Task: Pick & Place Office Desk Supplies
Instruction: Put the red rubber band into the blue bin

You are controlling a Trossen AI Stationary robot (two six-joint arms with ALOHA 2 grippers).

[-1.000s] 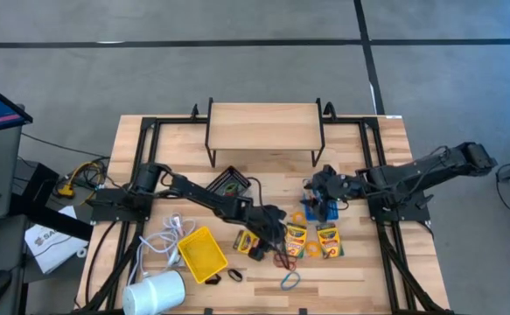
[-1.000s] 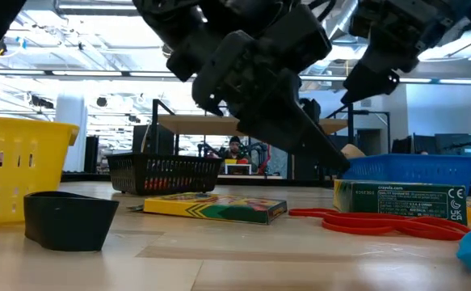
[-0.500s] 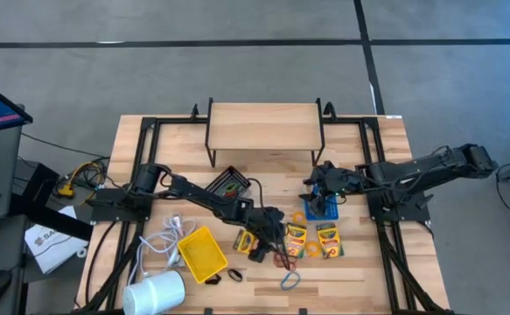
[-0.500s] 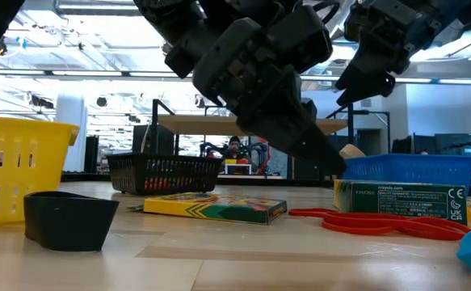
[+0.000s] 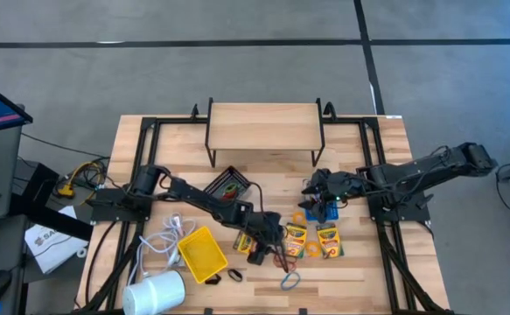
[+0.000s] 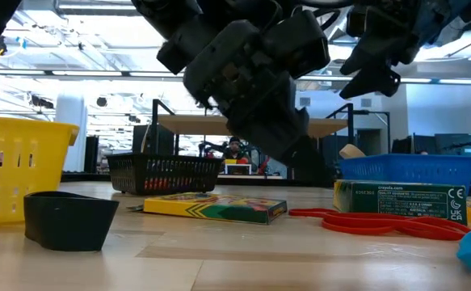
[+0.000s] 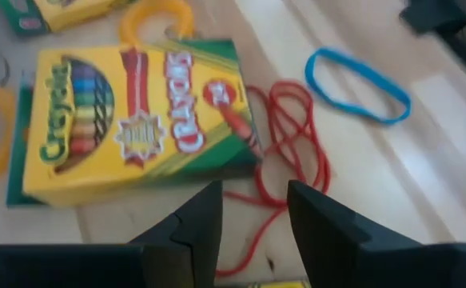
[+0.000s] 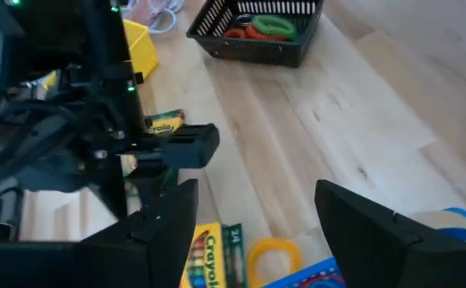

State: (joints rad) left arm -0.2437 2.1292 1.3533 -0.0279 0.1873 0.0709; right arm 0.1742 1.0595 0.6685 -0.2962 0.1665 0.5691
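Workshop setting: pale wooden table (image 5: 359, 271) standing on grey concrete floor (image 5: 237, 70) crossed by dark seam lines.
A small wooden shelf on black metal legs (image 5: 262, 128) is sitting at the table's far edge; bright strip ceiling lights (image 6: 82, 10) are shining over cluttered benches beyond, where a person (image 6: 234, 148) is sitting.
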